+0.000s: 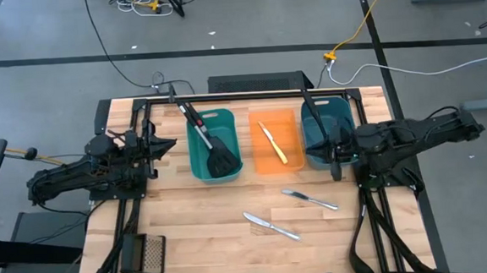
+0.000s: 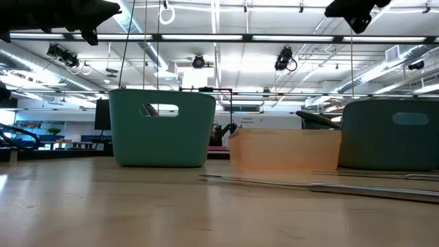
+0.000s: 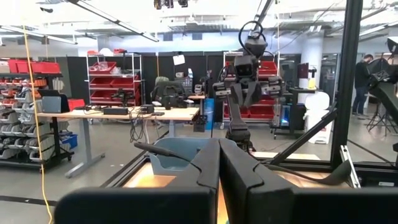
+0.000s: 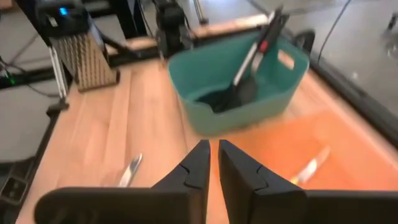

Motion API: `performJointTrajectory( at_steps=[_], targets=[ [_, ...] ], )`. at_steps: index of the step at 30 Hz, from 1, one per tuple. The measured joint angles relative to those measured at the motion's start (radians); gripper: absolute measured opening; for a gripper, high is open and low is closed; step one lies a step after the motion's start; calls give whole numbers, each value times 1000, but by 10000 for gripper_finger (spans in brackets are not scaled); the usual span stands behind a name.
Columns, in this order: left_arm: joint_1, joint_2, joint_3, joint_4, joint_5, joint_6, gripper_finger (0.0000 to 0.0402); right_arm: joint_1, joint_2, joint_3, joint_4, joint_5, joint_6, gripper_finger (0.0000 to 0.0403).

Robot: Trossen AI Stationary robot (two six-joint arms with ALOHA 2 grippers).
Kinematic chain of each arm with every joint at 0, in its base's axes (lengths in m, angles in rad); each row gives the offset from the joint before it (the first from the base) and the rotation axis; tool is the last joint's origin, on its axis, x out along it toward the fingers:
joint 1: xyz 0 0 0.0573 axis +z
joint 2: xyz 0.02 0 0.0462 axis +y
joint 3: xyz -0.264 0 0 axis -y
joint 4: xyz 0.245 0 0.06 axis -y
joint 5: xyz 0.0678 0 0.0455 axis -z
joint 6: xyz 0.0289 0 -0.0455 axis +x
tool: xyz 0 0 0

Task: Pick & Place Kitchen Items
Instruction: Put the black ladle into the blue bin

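Two silver table knives (image 1: 309,199) (image 1: 271,226) lie flat on the wooden table, toward its near middle. Black slotted spatulas (image 1: 219,159) stand slanted in the teal bin (image 1: 214,147), heads on its floor. A yellow-handled knife (image 1: 272,141) lies in the orange bin (image 1: 276,143). A black utensil end (image 2: 315,118) sticks out over the dark teal bin (image 1: 323,119). My left gripper (image 1: 169,143) is shut and empty, raised left of the teal bin. My right gripper (image 1: 337,171) is slightly open and empty, raised at the dark teal bin's near side.
A black-framed mesh grater (image 1: 151,252) lies at the table's near left corner. The three bins stand in a row across the far middle. A black frame runs along the table's far and side edges. Bare wood lies around the two knives.
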Motion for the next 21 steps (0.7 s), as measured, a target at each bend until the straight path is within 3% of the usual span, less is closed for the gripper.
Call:
performJointTrajectory(
  at_steps=[3,13,21],
  targets=[
    [0,0,0,0,0,0,9,21,38,32,-112,-21,53,57],
    [0,0,0,0,0,4,9,188,205,125,-475,-229,299,65],
    [0,0,0,-1,0,4,9,262,318,157,-531,-288,331,66]
  ],
)
